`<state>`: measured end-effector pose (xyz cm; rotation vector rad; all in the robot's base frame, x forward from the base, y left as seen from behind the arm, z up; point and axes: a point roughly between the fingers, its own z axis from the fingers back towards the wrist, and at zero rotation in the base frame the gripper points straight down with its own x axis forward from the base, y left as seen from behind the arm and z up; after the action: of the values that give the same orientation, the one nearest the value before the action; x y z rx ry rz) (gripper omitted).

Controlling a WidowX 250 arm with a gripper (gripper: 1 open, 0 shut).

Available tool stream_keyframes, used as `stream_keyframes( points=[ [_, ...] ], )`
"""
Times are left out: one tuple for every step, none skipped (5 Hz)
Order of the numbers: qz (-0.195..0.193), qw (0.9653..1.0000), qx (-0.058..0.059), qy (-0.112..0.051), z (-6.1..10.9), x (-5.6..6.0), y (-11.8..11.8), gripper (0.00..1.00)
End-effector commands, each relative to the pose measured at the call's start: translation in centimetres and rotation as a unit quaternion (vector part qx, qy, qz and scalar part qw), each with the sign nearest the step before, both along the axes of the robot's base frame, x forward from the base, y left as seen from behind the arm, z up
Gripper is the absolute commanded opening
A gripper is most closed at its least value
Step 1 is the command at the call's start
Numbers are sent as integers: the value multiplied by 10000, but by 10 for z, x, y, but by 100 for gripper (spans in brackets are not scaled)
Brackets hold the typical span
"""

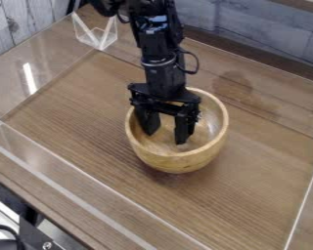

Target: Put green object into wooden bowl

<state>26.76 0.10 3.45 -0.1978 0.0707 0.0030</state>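
Camera view: the jaws stand spread over the mouth of the wooden bowl (149, 159), one dark finger (145, 119) towards its left side and the other (186, 127) towards its right, with their lower ends inside the outline of the rim. Nothing can be made out between them, so they look open and empty-handed. The green object cannot be picked out: the jaws and the arm (156, 54) cover much of the bowl's inside, and no green piece shows on the visible worktop (62, 127) either. It may well be lying in the bowl behind the fingers, but that is a guess from the spread jaws and their place over the bowl. On that reading the release is done or nearly so, and what is left is to lift the jaws straight up, far enough to confirm the piece is in. The bowl is the one container plainly in use; it sits upright around the middle of the worktop, a little towards the right edge, and the part of its pale inside in view shows no contents that can be named. Farther out, a white wire-like thing (97, 29) stands near the worktop's far left corner, well apart from the bowl, and a black round part (5, 234) shows at the near left corner.
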Motion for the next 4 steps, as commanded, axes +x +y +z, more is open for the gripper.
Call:
stream_keyframes(
  points=[
    [48, 9996, 48, -260, 21, 11, 7, 100],
    [79, 9995, 73, -309, 31, 16, 12, 100],
    [160, 9994, 95, -305, 36, 17, 11, 100],
    [241, 9992, 112, -292, 40, 17, 11, 0]
  ],
)
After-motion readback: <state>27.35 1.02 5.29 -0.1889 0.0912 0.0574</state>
